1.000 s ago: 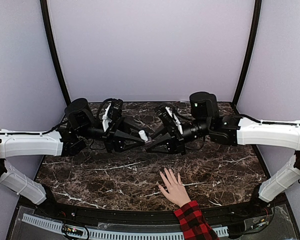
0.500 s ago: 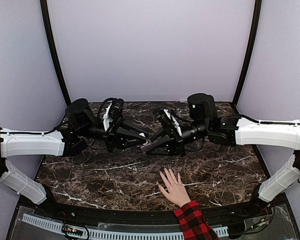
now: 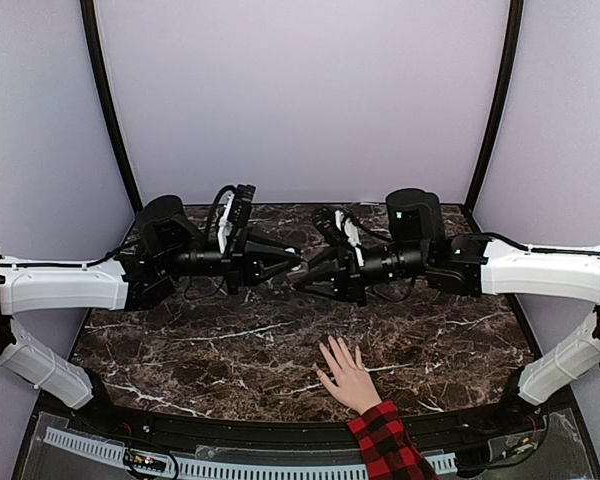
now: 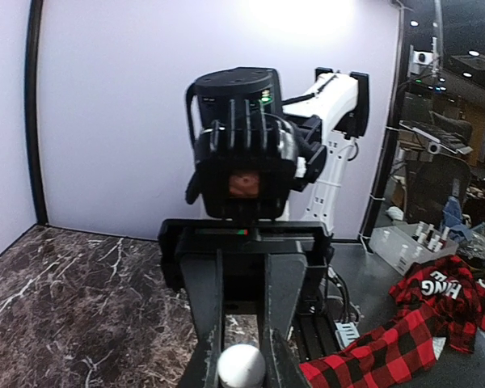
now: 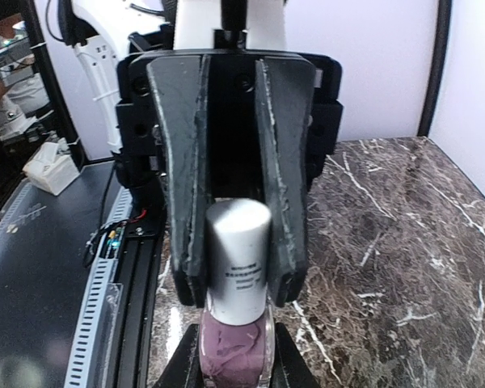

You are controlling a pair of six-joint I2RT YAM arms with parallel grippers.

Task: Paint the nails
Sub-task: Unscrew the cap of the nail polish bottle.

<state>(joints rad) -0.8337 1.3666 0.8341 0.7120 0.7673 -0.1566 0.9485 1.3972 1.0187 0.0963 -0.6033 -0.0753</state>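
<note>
The dark, white-veined marble worktop is glossy and flat. Across it the white-and-black left arm reaches in from 9 o'clock and the right arm from 3 o'clock, meeting nose to nose just above its centre. A light-skinned hand in a red-and-black plaid sleeve lies palm down at 6 o'clock, fingers fanned toward 12, well apart from both arms.

The right gripper pinches a small glass polish bottle of mauve lacquer. The left gripper is pressed onto its smooth, cylindrical silver-white cap. The matte black fingers are wedge-shaped.

The nails, at the fingertips, are too small to judge, but look bare. I would say painting has not begun. The cap seems seated, so opening, brush-loading and every nail remain.
</note>
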